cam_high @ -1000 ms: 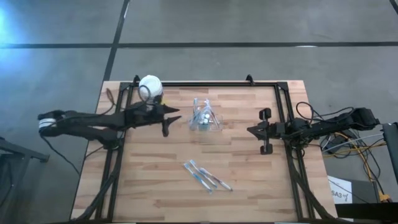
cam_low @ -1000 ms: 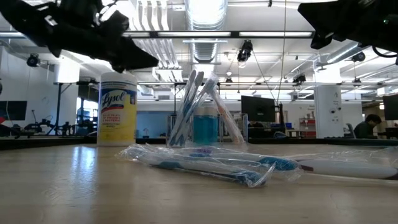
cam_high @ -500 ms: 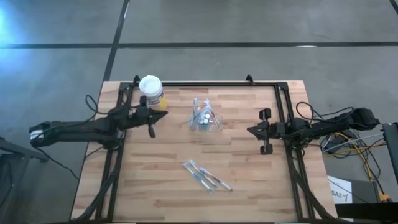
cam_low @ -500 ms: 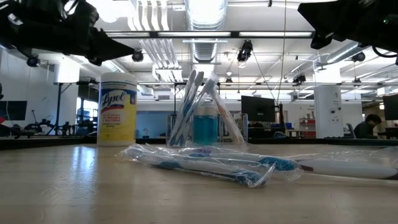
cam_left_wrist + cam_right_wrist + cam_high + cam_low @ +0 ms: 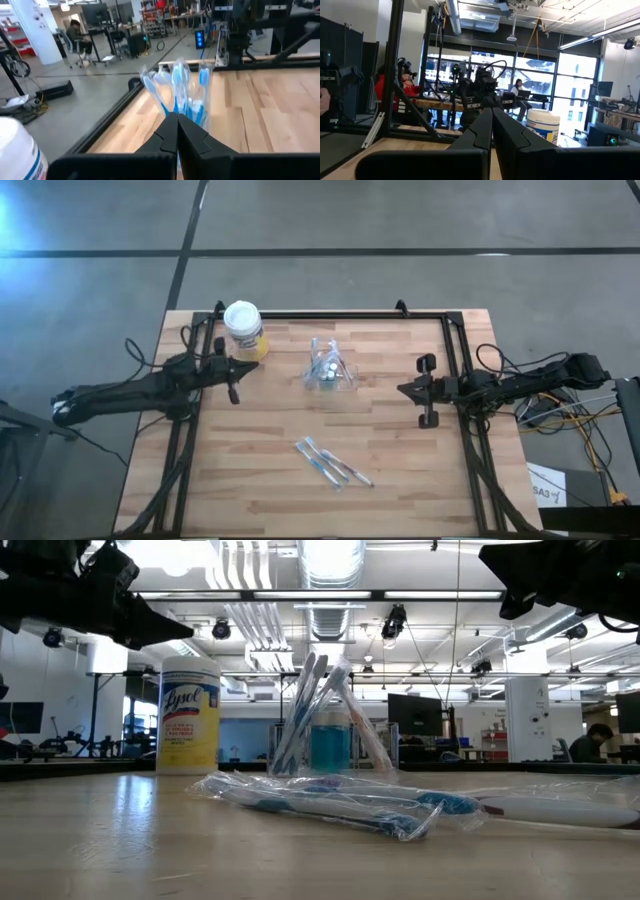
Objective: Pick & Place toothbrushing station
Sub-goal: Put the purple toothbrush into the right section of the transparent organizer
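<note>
The tabletop (image 5: 400,430) is viewed from overhead and level from its edge. Each wrist view looks along its arm's pincer. The holder (image 5: 327,369) is shared by overhead, low and left wrist views.

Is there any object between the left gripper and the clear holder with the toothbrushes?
Nothing visible stands between them. The left gripper, shut and empty, is at the table's left edge beside the yellow canister, which stands off that line. Only bare wood lies before the toothbrush holder.

The yellow canister (image 5: 190,715) at the left of the low view carries the brand name "Lysol" in slanted blue script across its label; its smaller print cannot be read.
</note>
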Controlling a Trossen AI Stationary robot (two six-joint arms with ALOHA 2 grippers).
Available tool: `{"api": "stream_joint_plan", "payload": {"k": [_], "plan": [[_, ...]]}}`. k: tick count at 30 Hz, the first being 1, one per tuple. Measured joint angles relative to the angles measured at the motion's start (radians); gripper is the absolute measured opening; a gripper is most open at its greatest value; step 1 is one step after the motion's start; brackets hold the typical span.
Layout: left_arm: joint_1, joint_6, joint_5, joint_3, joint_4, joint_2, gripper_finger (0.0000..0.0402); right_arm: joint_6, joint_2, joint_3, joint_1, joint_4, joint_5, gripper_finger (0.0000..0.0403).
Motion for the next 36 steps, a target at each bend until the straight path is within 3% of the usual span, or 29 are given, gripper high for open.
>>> {"api": "stream_joint_plan", "payload": {"k": [13,36], "plan": [[0.0,-0.022,-0.021,-0.031,-0.037,-0.133,0.0001,0.007,0.0,0.0,0.0,0.0,0.0,0.0008],[0.0,-0.055,-0.003,-0.07,-0.078,-0.149,0.0005,0.008,0.0,0.0,0.0,0.0,0.0,0.0008]]}}
